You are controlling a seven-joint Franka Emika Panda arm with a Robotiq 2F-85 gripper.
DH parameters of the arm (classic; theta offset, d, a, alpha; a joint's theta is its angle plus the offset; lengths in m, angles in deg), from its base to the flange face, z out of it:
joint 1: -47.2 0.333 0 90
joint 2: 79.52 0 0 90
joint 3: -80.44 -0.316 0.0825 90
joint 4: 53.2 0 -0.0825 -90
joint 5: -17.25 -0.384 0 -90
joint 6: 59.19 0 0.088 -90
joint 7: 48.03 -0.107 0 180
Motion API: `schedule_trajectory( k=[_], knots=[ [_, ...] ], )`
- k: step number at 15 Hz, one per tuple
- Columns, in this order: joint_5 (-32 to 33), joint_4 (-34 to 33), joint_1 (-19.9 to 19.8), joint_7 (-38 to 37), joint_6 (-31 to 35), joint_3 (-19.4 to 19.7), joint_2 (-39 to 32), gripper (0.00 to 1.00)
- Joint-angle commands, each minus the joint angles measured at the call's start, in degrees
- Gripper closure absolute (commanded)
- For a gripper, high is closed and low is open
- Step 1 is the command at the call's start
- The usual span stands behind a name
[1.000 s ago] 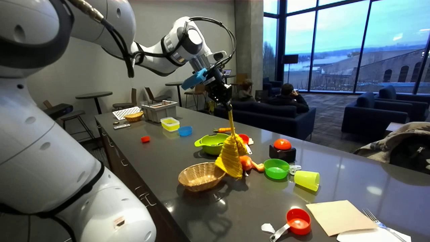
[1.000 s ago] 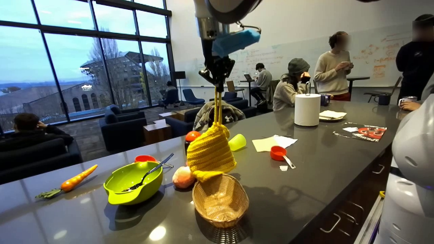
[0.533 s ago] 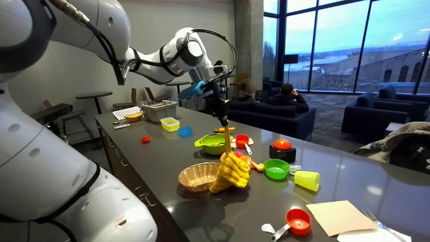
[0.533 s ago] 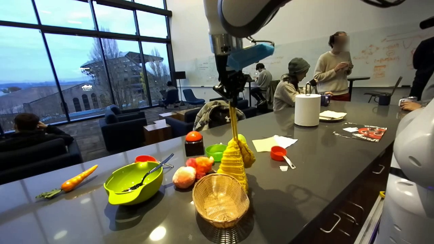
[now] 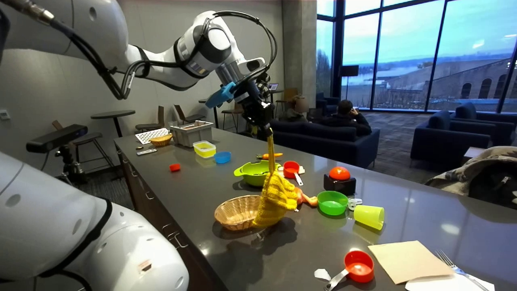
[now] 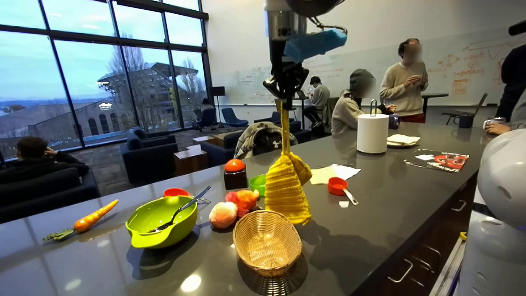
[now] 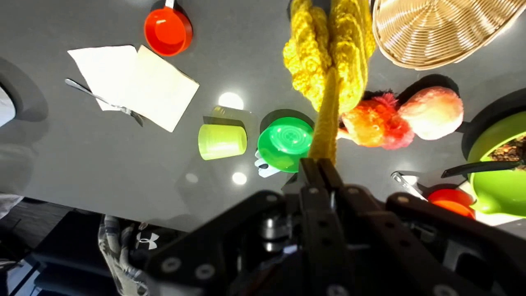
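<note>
- Wrist view: the yellow knitted piece (image 7: 349,49) is hanging by its strap (image 7: 326,123) from your tool (image 7: 320,168), which you are clamping on that strap.
- Both exterior views are placing it straight below your tool, its long axis running nearly upright.
- Just beside its lower end, a wicker basket (image 6: 267,246) is resting on the surface (image 6: 382,205); whether they are touching, you cannot tell.

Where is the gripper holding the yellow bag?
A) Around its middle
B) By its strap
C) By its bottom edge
B: the wrist view shows the strap running into the gripper, and both exterior views show the yellow bag hanging below it.
</note>
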Motion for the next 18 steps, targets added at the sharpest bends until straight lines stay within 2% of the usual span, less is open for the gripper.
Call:
schedule_trajectory(
  k=[1,5,6,11,12,18],
  knots=[
    [-0.6,1.3,0.0,-1.7,0.5,-1.3,3.3,0.99],
    [-0.9,2.4,0.0,-3.0,2.1,-2.4,3.9,0.99],
    [-0.4,0.9,-0.4,-1.8,0.6,-2.4,2.6,0.96],
    [-0.4,1.7,-0.4,-2.2,1.4,-2.7,2.7,0.96],
    [-0.4,1.7,-0.4,-2.3,1.5,-2.7,2.7,0.99],
    [2.4,-5.8,0.4,0.2,-3.9,-7.0,1.0,0.99]
  ],
)
